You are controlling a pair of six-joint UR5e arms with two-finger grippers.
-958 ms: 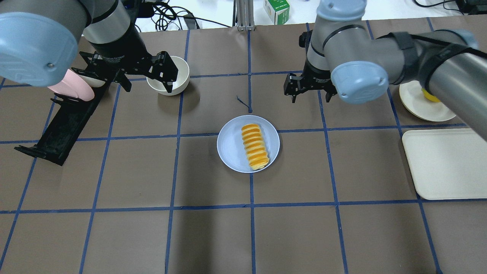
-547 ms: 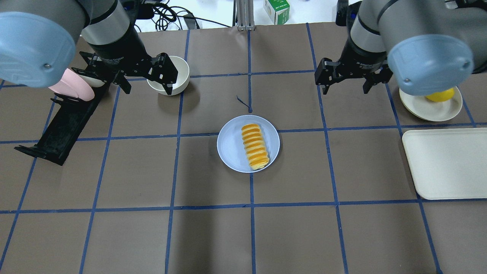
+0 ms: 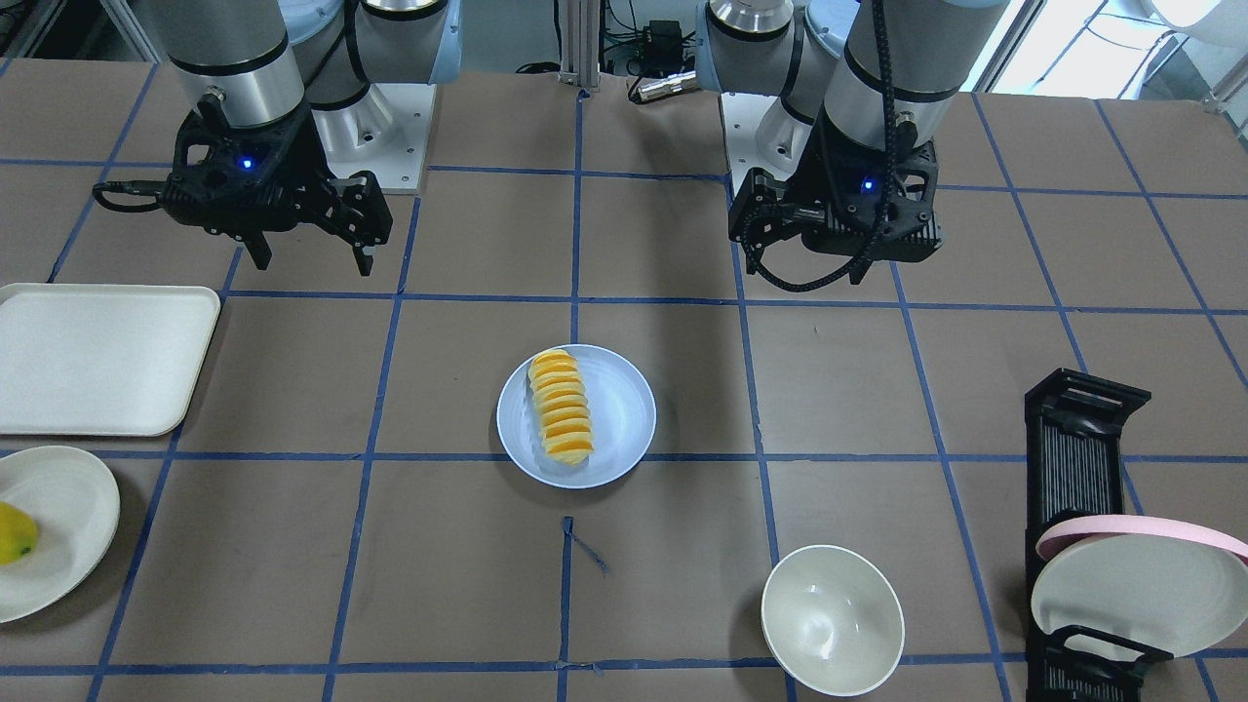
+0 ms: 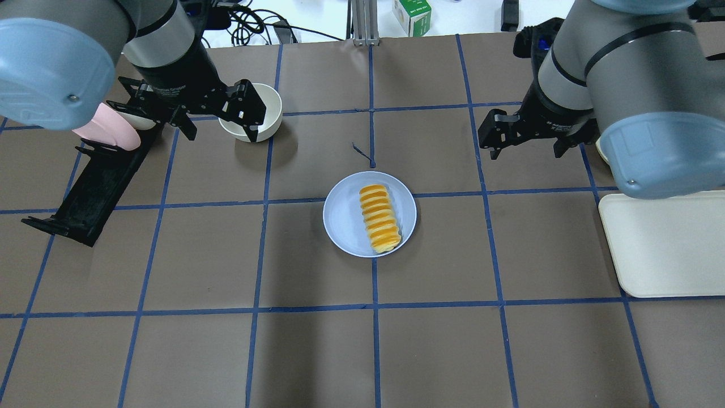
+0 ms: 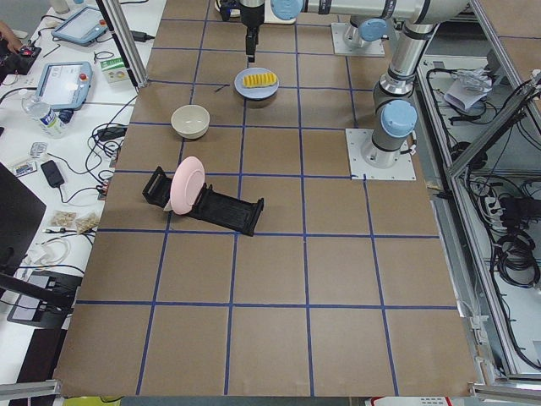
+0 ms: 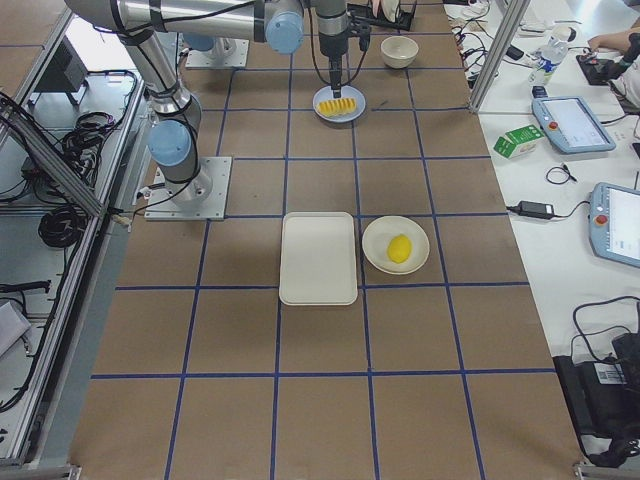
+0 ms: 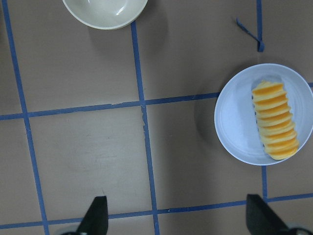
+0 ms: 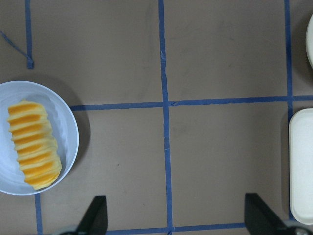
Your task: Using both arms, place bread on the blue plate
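The bread (image 4: 380, 218) lies on the blue plate (image 4: 343, 218) at the table's middle; it also shows in the front view (image 3: 561, 406) on the plate (image 3: 619, 414), in the left wrist view (image 7: 275, 119) and in the right wrist view (image 8: 33, 144). My left gripper (image 4: 220, 126) is open and empty, raised above the table to the left of the plate, nearer to me than the white bowl (image 4: 268, 105). My right gripper (image 4: 529, 146) is open and empty, raised to the right of the plate. In the front view the left gripper (image 3: 805, 269) is at the right and the right gripper (image 3: 314, 258) at the left.
A black dish rack (image 4: 93, 190) with a pink-rimmed plate (image 4: 110, 131) stands at the left. A cream tray (image 4: 662, 243) lies at the right. A cream plate (image 3: 58, 522) with a yellow fruit (image 3: 15, 532) lies beyond the tray.
My right arm has swung away from the plate to the right, now covering the cream plate with the fruit in the overhead view. The left arm and the bread have stayed put.
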